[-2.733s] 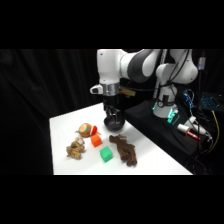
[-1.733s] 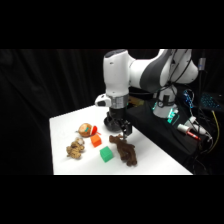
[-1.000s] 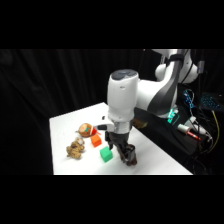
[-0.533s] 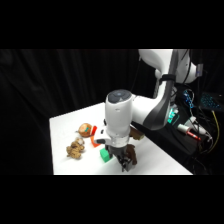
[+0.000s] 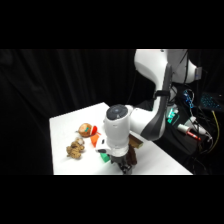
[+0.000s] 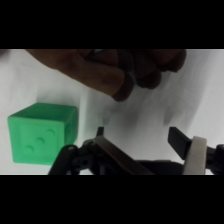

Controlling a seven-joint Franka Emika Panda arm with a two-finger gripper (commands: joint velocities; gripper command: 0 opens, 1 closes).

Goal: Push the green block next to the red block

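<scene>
While the big white arm bends far down from the upper right, the white table lies under it with a few small things on it. From the side, the arm's fat white wrist hides part of what is there. The gripper is very low, close to the table's near edge.

A dark brown lumpy thing lies just behind the gripper. In the wrist view the same brown thing stretches across the top, past the fingers.

Further left on the table sits a round orange, white and green toy. Nearer the front is a small tan lumpy toy.

The red block sits between the round toy and the arm's wrist. The green block is just below it in the picture, close to it and right beside the gripper, half hidden by the wrist. I cannot tell if the two blocks touch.

In the wrist view the gripper has its two fingers spread apart. Only bare table shows between them, so it holds nothing. The green block sits flat on the table to the left of the fingers, outside them. It has little round dents on one face.
</scene>
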